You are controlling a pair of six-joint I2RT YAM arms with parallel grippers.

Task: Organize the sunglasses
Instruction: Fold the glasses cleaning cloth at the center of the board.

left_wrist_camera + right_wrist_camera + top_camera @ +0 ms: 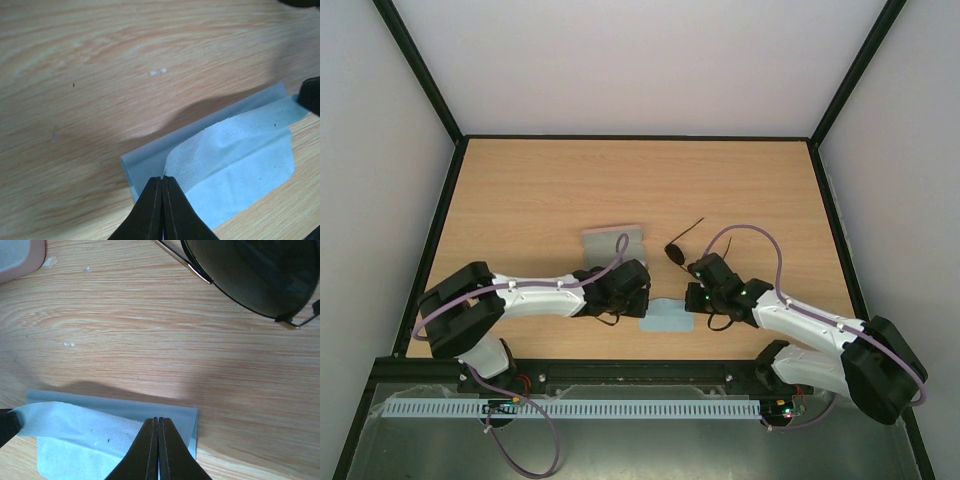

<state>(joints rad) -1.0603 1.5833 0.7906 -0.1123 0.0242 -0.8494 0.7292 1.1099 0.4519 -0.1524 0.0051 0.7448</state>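
Your sunglasses point(676, 250) lie on the wooden table point(520, 190) just right of centre in the overhead view, one thin arm reaching up and to the right. They are free of both claws. In the right wrist view a dark lens point(255, 270) with its thin rim fills the upper right corner.

Below the sunglasses in the overhead view lies the light blue cloth point(667, 318), between the two arms' ends. Your left gripper point(642, 305) is at its left edge and your right gripper point(692, 300) at its right edge.

In the left wrist view, the left gripper point(163, 181) has its fingers pressed together at the bottom centre, pinching an edge of the cloth point(235, 165). A paler flap folds up from there toward the right edge of the frame.

In the right wrist view, the right gripper point(158, 421) is likewise closed tight on the cloth point(90, 440), whose flap runs off to the lower left.

The pinkish case point(613, 243) sits left of the sunglasses in the overhead view, apart from them, just above the left gripper.
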